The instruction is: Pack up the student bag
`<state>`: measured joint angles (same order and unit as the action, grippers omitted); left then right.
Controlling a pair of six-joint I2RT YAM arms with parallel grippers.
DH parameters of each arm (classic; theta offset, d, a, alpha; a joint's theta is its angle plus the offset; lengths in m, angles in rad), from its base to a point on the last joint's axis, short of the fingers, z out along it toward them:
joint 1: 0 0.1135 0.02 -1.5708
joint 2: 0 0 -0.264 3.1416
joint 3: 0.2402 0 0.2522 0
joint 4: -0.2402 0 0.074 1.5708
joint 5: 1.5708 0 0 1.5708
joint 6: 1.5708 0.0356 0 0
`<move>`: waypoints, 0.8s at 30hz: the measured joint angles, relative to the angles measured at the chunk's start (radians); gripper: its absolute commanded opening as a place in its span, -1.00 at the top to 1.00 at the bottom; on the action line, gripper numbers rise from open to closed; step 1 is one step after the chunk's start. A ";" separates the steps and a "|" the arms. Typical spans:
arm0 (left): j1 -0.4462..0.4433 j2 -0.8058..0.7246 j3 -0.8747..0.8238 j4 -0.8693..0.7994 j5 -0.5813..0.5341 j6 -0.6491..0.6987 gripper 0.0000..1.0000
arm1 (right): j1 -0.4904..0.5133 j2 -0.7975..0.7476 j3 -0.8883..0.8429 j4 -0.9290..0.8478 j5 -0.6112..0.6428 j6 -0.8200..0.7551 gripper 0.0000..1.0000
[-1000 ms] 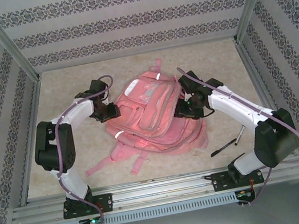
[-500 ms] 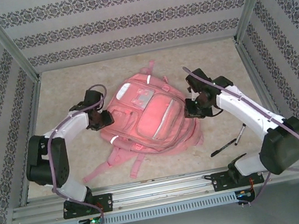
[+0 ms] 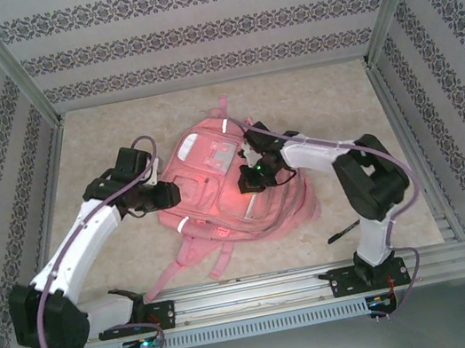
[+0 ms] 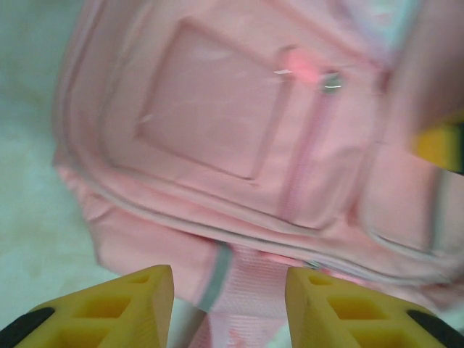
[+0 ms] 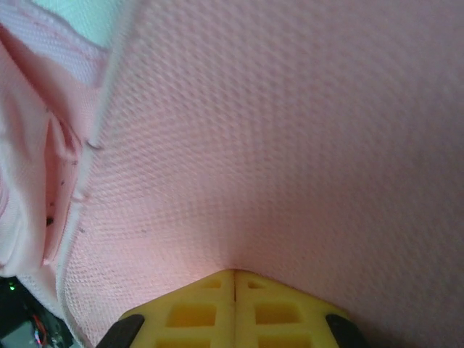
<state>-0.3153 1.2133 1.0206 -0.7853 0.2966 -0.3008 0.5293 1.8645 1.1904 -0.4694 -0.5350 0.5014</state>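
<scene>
The student bag [image 3: 217, 186] lies flat on the table [image 3: 99, 134]. Our right gripper [image 3: 249, 177] is shut over its front fabric, probably to lift a pocket open; our left gripper [image 4: 228, 279], fingers spread, hovers at its left edge.

Top view: bright, even, diffuse; soft faint shadows on pale marbled tabletop [image 3: 101, 143].
Left wrist: large soft pink fabric backpack [image 4: 217, 130] smeared, soft-focus throughout.
Right wrist: weave crisp at centre, blurred upper left, dark lower-left corner.
</scene>
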 measured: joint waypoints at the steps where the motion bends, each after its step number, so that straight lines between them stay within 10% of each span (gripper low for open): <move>1: -0.005 -0.021 0.002 0.014 0.037 0.065 0.09 | -0.004 0.035 0.032 0.001 -0.018 -0.022 0.93; 8: -0.006 0.026 0.007 0.070 0.310 0.703 0.08 | -0.084 0.091 0.134 0.061 -0.035 -0.114 0.59; 14: -0.005 0.292 0.185 -0.029 0.367 1.164 0.02 | -0.120 -0.072 0.132 -0.086 0.296 -0.192 0.20; 15: -0.005 0.319 0.196 -0.030 0.366 1.215 0.02 | -0.114 -0.116 0.121 -0.107 0.360 -0.208 0.02; 16: -0.005 0.336 0.195 -0.027 0.359 1.254 0.00 | -0.106 -0.173 0.101 -0.126 0.434 -0.229 -0.92; 24: -0.005 0.452 0.153 0.023 0.221 1.436 -0.09 | -0.042 -0.592 -0.120 -0.210 0.890 -0.253 -0.97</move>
<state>-0.3206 1.6650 1.1736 -0.7620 0.5175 1.1351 0.4873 1.2720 1.0706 -0.6792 0.3553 0.2489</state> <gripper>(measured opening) 0.540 0.981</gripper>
